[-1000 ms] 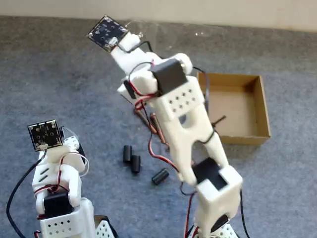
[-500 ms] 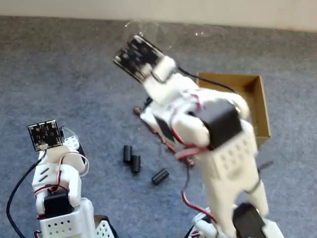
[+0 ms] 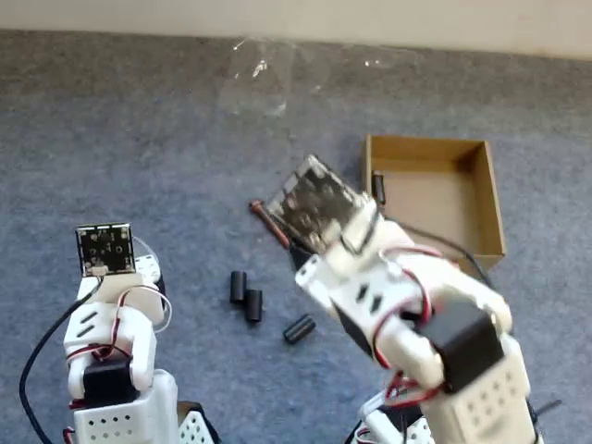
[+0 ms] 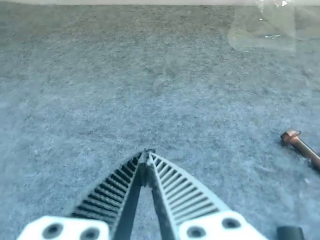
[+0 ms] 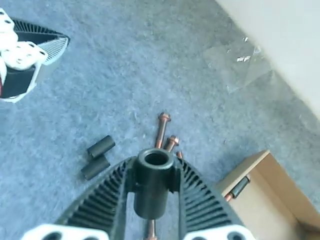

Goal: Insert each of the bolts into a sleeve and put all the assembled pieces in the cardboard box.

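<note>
The right pincer (image 5: 154, 166) grips a sleeve (image 5: 150, 199), bolts (image 5: 161, 131) lying just beyond its tips; the bore should meet one shank squarely, probably once the closed, empty left pincer (image 4: 146, 156) lifts it.

The high view is taken from a fixed camera above and behind both arms, directed down onto the grey carpet (image 3: 139, 139). Each wrist view is taken close behind its own tool, the left gripper (image 4: 147, 152) or the right gripper (image 5: 154, 162), and directed forward past the tips. The bolt (image 3: 268, 222) ahead of both tools is shared by all views.
</note>
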### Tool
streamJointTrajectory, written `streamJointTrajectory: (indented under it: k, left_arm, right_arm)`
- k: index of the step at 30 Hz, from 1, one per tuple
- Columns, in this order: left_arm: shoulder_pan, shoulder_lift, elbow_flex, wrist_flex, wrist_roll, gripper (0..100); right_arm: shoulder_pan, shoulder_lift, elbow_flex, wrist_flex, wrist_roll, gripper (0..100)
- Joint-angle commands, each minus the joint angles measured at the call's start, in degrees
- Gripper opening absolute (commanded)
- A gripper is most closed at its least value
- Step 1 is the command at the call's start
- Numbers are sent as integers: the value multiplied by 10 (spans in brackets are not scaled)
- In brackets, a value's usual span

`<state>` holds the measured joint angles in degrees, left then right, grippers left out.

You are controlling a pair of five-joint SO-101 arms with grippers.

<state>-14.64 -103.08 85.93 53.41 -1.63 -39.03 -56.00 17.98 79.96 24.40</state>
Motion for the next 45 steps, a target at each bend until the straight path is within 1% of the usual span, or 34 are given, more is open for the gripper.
streamJointTrajectory:
  k: [1,2,5,7,13,15,18,22,26,30,32,35,40,42,45]
  left_arm:
    - [42,5,-50,37,-32,6]
    - [51,5,-56,47,-40,6]
    - [75,5,-68,62,-57,5]
    - [82,6,-73,63,-60,5]
    - [88,7,-116,107,-61,5]
    - [100,17,-138,124,-79,5]
    - [111,81,-174,128,-92,5]
    - [112,207,-234,122,-92,5]
    - [112,326,-309,120,-89,5]
    - [113,416,-378,124,-26,6]
    - [114,454,-405,124,-11,6]
    - [145,503,-435,124,-7,6]
    - [235,582,-477,124,-7,6]
    - [250,614,-505,124,-7,6]
    - [253,671,-554,124,-6,6]
  right_arm:
    - [27,-108,87,-71,5,5]
    - [38,-133,113,-84,0,5]
    - [93,-204,188,-128,-47,5]
    - [117,-248,235,-157,-59,5]
    - [123,-357,372,-218,-62,5]
    - [123,-391,411,-234,-63,5]
    - [123,-438,458,-247,-99,5]
    - [122,-494,511,-255,-135,5]
    - [122,-491,549,-282,-156,5]
    - [122,-493,601,-326,-159,5]
    - [122,-493,628,-344,-159,5]
    - [122,-493,660,-369,-159,5]
    - [123,-493,686,-378,-159,5]
    - [123,-493,690,-378,-159,5]
    - [123,-493,690,-378,-159,5]
